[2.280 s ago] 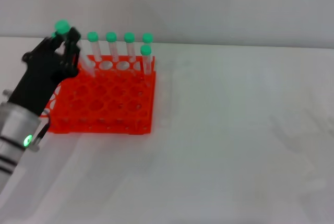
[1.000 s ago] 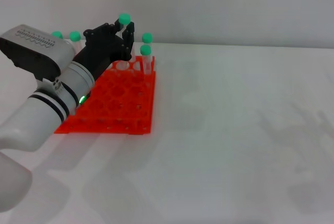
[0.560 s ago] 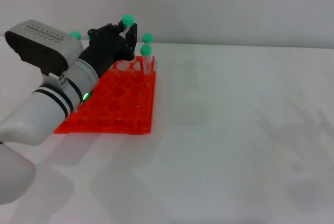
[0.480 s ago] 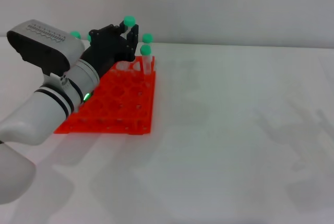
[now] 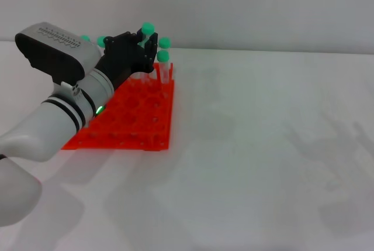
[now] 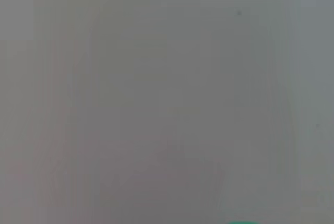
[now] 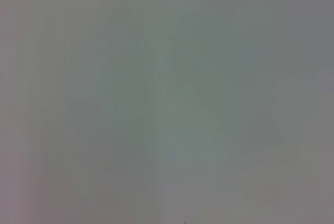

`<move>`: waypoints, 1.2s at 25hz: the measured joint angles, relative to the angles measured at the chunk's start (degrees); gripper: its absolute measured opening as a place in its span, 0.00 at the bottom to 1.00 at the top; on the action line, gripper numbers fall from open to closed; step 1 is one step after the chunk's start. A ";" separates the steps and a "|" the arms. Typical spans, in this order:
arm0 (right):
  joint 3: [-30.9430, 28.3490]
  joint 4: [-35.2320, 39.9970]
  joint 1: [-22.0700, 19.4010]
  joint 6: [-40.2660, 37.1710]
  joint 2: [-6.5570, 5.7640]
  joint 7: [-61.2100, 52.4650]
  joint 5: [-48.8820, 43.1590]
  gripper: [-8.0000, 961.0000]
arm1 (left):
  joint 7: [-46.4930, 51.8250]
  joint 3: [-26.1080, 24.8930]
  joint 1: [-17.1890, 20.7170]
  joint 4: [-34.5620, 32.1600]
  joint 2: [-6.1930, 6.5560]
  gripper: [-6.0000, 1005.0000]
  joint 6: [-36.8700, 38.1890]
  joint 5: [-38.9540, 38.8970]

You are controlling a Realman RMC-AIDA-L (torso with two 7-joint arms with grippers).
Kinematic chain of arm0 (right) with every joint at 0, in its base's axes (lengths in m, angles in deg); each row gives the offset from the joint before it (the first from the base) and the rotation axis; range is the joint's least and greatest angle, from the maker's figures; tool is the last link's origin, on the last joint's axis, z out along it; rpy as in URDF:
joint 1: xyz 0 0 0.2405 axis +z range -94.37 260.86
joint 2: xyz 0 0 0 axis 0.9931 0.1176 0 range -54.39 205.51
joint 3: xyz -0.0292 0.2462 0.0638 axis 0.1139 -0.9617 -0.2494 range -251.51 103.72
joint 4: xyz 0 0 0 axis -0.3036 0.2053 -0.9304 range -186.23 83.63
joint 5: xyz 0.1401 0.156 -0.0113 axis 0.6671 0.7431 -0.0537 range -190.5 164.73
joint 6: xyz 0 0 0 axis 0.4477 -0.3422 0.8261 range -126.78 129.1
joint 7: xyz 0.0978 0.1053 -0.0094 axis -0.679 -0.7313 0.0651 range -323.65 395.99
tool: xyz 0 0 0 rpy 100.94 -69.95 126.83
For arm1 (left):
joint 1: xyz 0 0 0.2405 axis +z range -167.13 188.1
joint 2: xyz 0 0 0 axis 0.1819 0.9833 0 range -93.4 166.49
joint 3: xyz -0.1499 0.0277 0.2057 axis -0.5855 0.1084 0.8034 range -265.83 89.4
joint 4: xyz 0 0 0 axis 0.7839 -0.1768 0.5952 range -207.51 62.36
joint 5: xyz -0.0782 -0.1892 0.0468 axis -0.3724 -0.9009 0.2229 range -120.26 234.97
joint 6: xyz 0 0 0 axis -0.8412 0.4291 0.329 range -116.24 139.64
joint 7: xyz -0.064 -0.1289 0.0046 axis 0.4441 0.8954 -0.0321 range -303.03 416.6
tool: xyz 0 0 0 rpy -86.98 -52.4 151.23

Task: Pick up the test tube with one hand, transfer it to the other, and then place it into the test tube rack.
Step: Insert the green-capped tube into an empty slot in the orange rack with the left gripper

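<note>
Above the rack's far row, the left gripper's jaws pinch a test tube.

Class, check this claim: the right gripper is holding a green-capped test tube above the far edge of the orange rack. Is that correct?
Not quite: the left gripper, not the right, holds the green-capped test tube above the far edge of the orange rack. The head view shows this; the right arm is not visible there.

A plain white matte surface extended to a pale grey wall behind; lighting was even, with faint soft shadows.
</note>
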 joint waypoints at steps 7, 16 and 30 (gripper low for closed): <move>-0.10 0.20 0.00 0.01 0.00 0.00 0.00 0.89 | 0.00 -0.01 0.00 -0.58 0.00 0.22 0.11 0.08; -0.19 0.32 0.00 0.09 0.00 0.00 0.00 0.89 | 0.00 -0.01 0.70 -0.69 -0.15 0.22 0.12 0.81; -0.29 0.30 0.00 0.37 0.00 0.00 0.24 0.89 | 0.00 0.85 2.42 -0.68 -0.31 0.22 0.10 0.81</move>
